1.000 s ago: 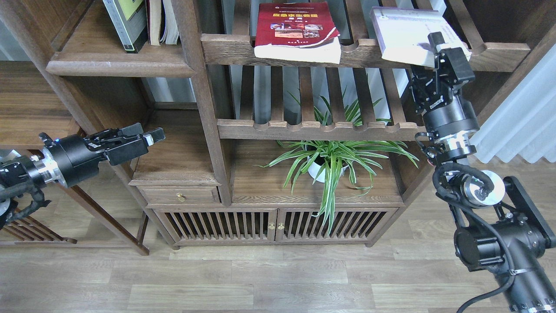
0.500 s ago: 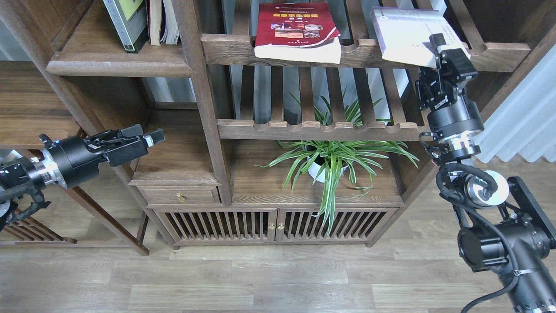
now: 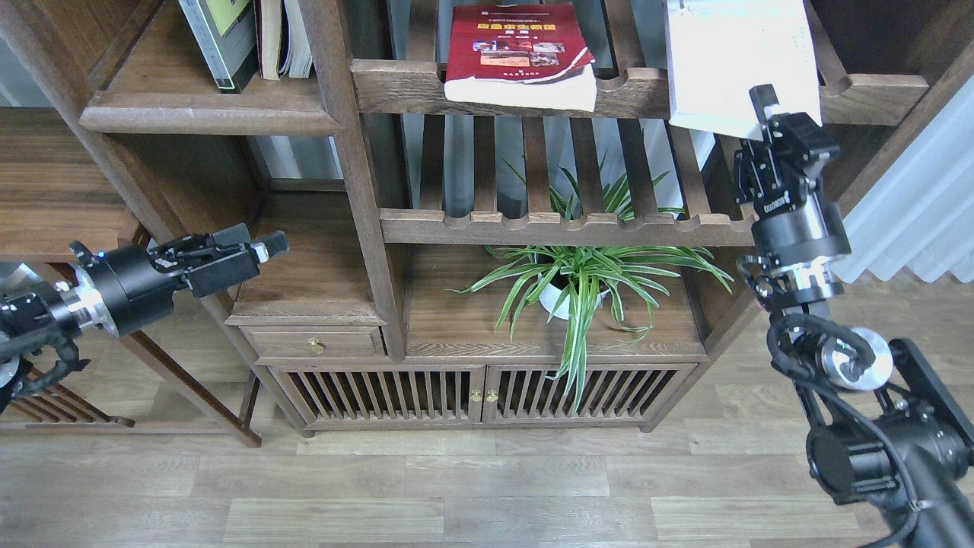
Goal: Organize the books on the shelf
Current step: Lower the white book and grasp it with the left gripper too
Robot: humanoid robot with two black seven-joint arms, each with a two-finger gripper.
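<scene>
Right hand (image 3: 768, 114) clamped on near corner of pale lavender-white book (image 3: 734, 65), which juts out over the slatted rack's front rail (image 3: 639, 91). Left hand (image 3: 262, 245) idle, fingers apparently together, holding nothing, beside the lower cabinet. Red book (image 3: 521, 53) lies flat on the same rack; dark book with yellow-green panel (image 3: 221, 38) stands on the solid shelf (image 3: 205, 118) at upper left. Risk: a corner grip on a thick paperback may let it sag, pivot or slip; its far edge could catch a slat.
</scene>
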